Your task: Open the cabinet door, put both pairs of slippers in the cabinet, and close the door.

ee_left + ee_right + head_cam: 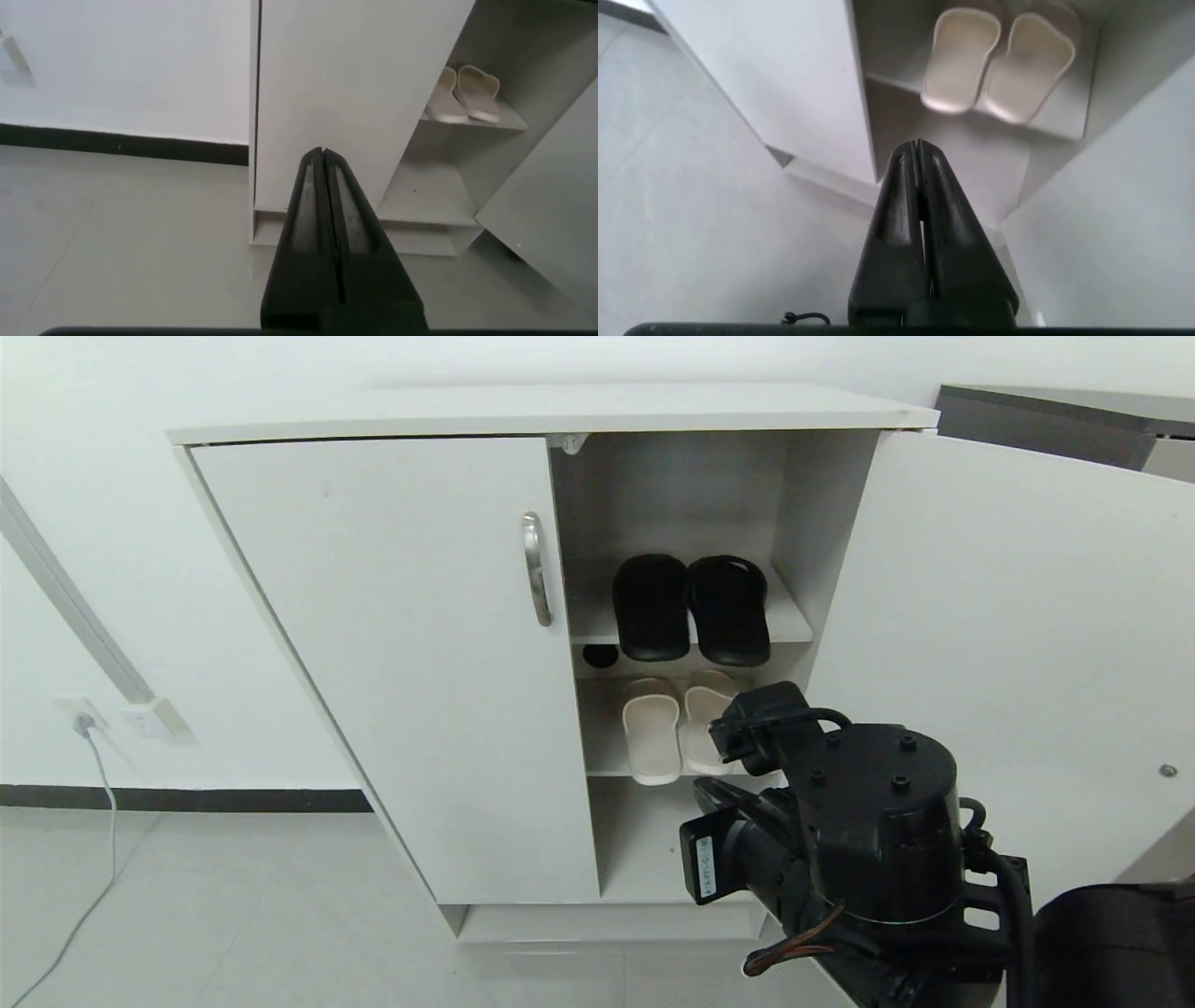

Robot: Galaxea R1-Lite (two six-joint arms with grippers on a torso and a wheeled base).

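Observation:
The white cabinet has its left door closed and its right door swung wide open. A black pair of slippers lies on the upper shelf. Below it a cream pair of slippers rests on the middle shelf. My right gripper is shut and holds nothing, hanging in front of the open compartment below the cream pair. My left gripper is shut and empty too, low over the floor facing the closed door.
The closed door carries a metal handle. The open door stands close beside my right arm. A wall socket with a cable is at the left. Grey floor spreads before the cabinet.

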